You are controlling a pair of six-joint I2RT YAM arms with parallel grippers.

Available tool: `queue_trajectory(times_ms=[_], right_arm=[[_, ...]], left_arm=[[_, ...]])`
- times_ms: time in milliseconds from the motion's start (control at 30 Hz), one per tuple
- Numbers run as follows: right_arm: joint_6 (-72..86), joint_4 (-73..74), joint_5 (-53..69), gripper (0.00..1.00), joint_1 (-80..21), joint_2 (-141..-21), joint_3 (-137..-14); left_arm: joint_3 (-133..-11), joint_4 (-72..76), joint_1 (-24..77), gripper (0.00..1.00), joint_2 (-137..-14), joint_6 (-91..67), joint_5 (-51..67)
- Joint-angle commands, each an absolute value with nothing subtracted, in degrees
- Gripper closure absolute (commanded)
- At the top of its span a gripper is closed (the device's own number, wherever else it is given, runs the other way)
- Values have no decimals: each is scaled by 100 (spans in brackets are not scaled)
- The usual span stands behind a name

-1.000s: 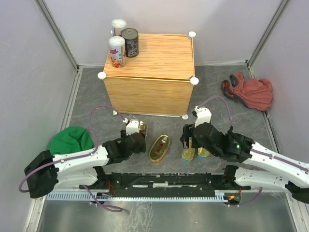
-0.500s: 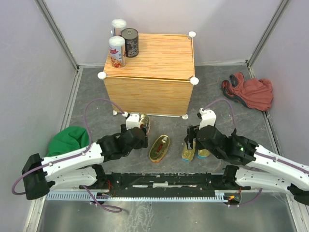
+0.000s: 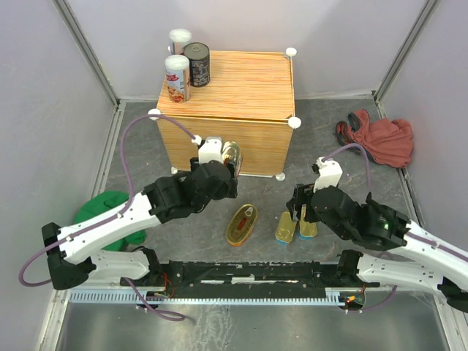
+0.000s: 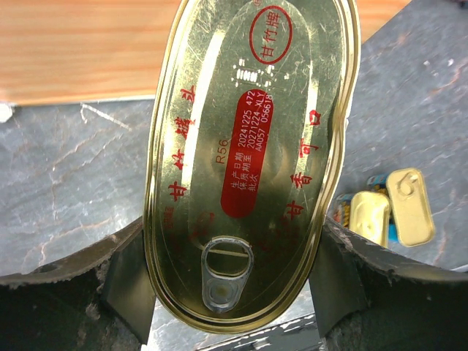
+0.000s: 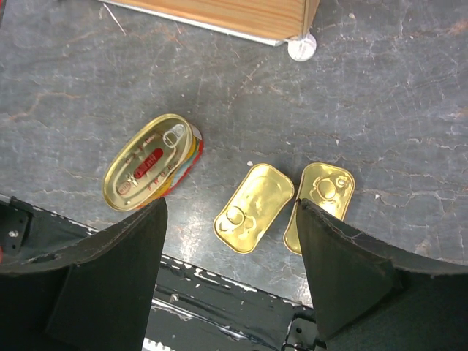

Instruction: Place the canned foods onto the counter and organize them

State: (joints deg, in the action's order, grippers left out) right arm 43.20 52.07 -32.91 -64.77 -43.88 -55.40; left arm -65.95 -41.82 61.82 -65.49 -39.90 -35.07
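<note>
- so the left fingers (image 3: pixel 225 162) are pinching one oval gold tin with red lettering (image 4: pixel 248 161) across its narrow width, one finger on each long side, pull-tab end nearest the wrist. Makes sense, that looks like the only span they can get around
- that tin is up in the air, off the grey marbled surface (image 5: pixel 409 88). The front of the light wood-grain box bench with white ball knobs (image 3: pixel 241 88) is just beyond the fingers, so my guess is the bench top is its next stop
- the right fingers (image 3: pixel 302 203) are spread and holding nothing, hanging over the two rectangular gold tins (image 5: pixel 254 208) lying side by side right below them. Looks like moving up and away from those
- the second oval gold tin (image 5: pixel 150 161) lies flat, off to the left of the right fingers
- well past the left fingers, at the bench's back left corner, are two tall white-lidded red-and-white cylinders (image 3: pixel 177 77) and a dark round tin (image 3: pixel 197 64). They're bunched tight, I guess so the flat tins get their own spot
</note>
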Motion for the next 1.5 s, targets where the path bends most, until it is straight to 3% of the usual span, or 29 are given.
queue_trajectory(times_ms=[0, 433, 767, 1033, 1467], right_arm=[[4228, 5336, -3496, 21, -6500, -4313, -5983], [3699, 5311, -3456, 21, -6496, -4522, -6979], [3156, 4671, -3468, 22, -6496, -5634, -8645], [3096, 4178, -3392, 24, -6129, -6531, -9980], [3910, 3868, -2080, 24, -4576, -6919, -10439]], left_arm=[[-7710, -4371, 6255, 97, -6807, -3615, -3805], [-10131, -5569, 6433, 97, -7846, -3335, -3805], [-12234, -6479, 6429, 97, -8989, -2725, -4356], [-12323, -6591, 6385, 97, -9052, -2793, -4357], [-12417, -6356, 5511, 97, -9097, -2647, -3824]])
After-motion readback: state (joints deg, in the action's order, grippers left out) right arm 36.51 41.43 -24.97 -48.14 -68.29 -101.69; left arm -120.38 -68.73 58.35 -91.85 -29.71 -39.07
